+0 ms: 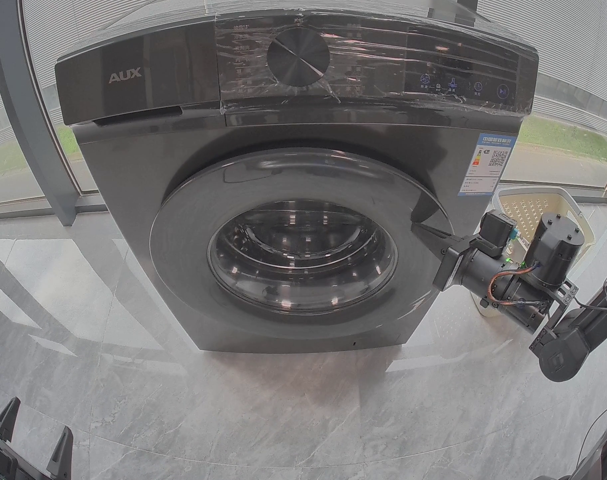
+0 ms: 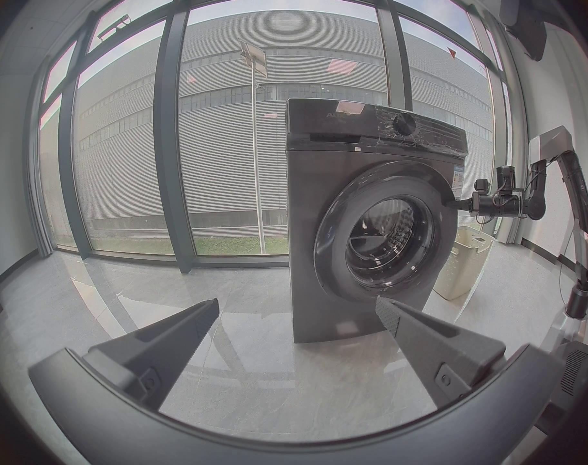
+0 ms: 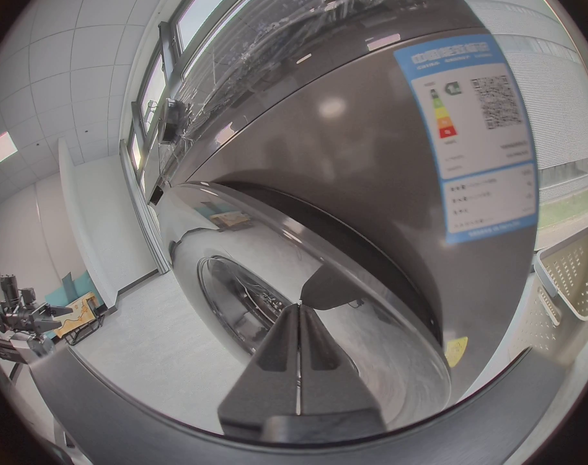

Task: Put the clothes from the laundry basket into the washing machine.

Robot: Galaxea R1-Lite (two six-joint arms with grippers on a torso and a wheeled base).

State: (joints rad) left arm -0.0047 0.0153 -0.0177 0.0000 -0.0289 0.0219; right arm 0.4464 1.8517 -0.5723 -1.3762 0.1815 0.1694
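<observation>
- Washing machine stands on the pale tiled floor before tall windows. Its round door is closed, and the drum shows through the glass.
- Head view: wrinkled clear film covers the control panel around the dial. A blue-edged label sits on the front, upper right.
- Laundry basket, cream and perforated, is on the floor just beside the machine's right side, partly behind the right arm. What lies in it cannot be told.
- Left wrist view gives the side-on picture: the basket stands upright, close to the machine's front corner. The right arm is stretched level to the door's right rim.
- Right gripper: the head view shows only a dark wedge against the dark door. The right wrist view settles it, with the fingers pressed flat together, nothing between them. Their tip is at the door's glossy ring, near its right rim; contact cannot be told.
- Left gripper hangs low at the near left, well apart from the machine, its fingers spread wide and holding nothing.
</observation>
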